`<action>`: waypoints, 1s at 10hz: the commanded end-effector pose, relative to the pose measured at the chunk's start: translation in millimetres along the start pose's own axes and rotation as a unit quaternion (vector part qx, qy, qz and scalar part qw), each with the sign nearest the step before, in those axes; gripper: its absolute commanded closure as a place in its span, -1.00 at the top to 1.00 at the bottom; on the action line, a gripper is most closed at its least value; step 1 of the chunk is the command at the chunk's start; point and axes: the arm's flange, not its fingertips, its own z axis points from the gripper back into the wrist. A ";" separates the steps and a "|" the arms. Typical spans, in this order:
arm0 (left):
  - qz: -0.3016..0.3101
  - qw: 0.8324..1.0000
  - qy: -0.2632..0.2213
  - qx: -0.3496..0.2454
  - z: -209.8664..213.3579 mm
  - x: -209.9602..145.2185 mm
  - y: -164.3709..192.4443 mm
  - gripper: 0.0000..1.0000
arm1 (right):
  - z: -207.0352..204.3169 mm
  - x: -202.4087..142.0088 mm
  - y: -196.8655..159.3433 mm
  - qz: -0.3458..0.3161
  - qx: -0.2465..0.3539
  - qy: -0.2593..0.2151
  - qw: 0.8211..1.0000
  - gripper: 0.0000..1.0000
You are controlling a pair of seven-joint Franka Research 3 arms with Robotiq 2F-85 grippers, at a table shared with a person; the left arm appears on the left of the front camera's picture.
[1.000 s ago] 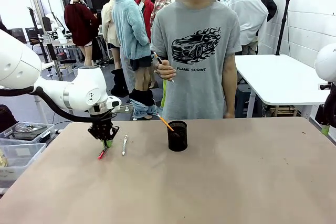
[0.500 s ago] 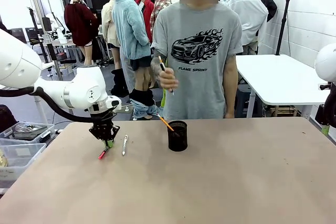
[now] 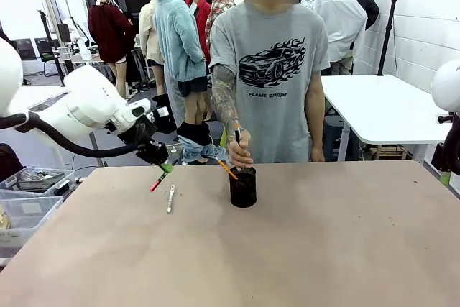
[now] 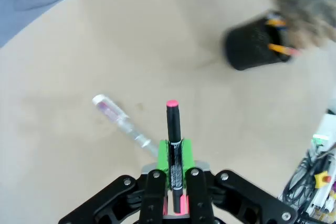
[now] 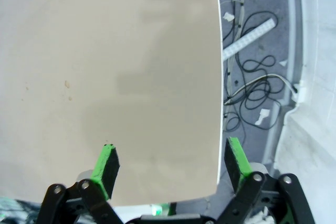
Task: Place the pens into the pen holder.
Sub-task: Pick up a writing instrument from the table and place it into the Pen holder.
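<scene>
At the left claw: clamped tight on the black pen, with green pads pinching the barrel toward its back end and the pink-red tip projecting straight out ahead of the fingers. Held clear of the table and tilted, tip low. Probably gripped this far back so that the long free end can enter the cup first.

Just beside the tip of the held pen, on the table below: white pen, lying flat, untouched, not yet collected.

Farther out, ahead and off to one side of the claw: pen holder, upright and well apart from the fingers. Inside it, orange pencil, leaning on the rim, being longer than the cup is deep. Directly over the opening, a person's hand with a dark pen held upright. Advisable to approach only once that hand is clear.

At the right claw: fingers wide apart, empty, hanging over the table's edge, away from the work.
</scene>
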 end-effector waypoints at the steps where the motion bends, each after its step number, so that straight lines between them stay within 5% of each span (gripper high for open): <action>1: -0.105 0.987 -0.003 -0.121 7.2 -41.4 23.9 -1.00 | 2.3 0.2 0.7 -0.007 -0.002 0.004 1.000 1.00; 3: -0.198 0.955 -0.073 -0.207 51.7 -78.1 36.0 -1.00 | 2.3 0.2 0.7 -0.007 -0.002 0.004 1.000 1.00; 7: -0.192 0.940 -0.223 -0.171 125.5 -163.9 61.2 -1.00 | 2.3 0.2 0.7 -0.007 -0.002 0.004 1.000 1.00; 10: -0.176 0.925 -0.269 -0.202 113.6 -132.0 47.9 -1.00 | 2.3 0.2 0.7 -0.007 -0.002 0.004 1.000 1.00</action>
